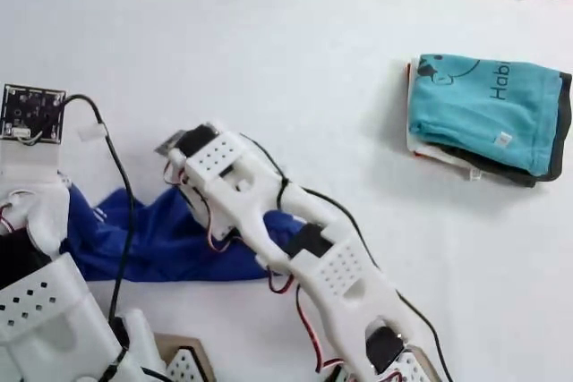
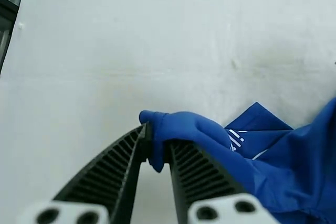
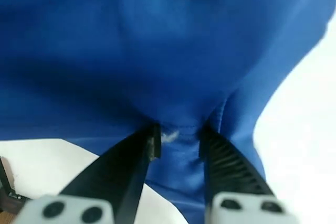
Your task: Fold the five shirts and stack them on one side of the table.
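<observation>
A blue shirt [image 1: 170, 243] lies crumpled near the front of the white table [image 1: 295, 51], partly under both arms. The left gripper [image 2: 157, 148] is pinched almost closed on a rolled edge of it. The right gripper [image 3: 177, 139] appears clamped on a bunched fold, its jaws narrowly parted. To fold cleanly, both should probably lift together, keeping the cloth taut and level. Well apart, a stack of folded shirts [image 1: 483, 118], teal on top, sits at one side.
</observation>
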`<state>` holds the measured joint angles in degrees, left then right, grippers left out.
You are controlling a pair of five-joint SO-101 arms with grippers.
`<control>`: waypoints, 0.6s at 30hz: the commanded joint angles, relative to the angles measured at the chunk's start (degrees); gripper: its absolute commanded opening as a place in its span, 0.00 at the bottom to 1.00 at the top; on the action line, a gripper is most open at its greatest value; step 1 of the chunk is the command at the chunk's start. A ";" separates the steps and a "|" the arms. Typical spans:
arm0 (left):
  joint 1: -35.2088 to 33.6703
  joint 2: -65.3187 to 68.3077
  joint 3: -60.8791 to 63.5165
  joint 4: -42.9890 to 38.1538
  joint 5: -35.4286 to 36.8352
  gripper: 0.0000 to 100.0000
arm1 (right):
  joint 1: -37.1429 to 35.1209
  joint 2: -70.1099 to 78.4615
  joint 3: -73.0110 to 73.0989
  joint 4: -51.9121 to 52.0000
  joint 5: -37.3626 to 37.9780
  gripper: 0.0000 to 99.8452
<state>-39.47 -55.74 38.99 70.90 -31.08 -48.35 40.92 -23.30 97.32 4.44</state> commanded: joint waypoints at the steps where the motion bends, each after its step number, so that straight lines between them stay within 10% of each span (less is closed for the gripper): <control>1: -0.18 -0.79 0.13 -1.76 -0.35 0.03 | -0.04 -0.04 -0.35 -0.48 0.35 0.17; 18: -0.18 -0.53 0.13 -2.37 -0.26 0.03 | 6.02 -4.44 -2.90 0.04 1.05 0.02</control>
<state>-39.47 -55.74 38.99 69.67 -31.08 -46.15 41.01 -23.65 97.49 4.79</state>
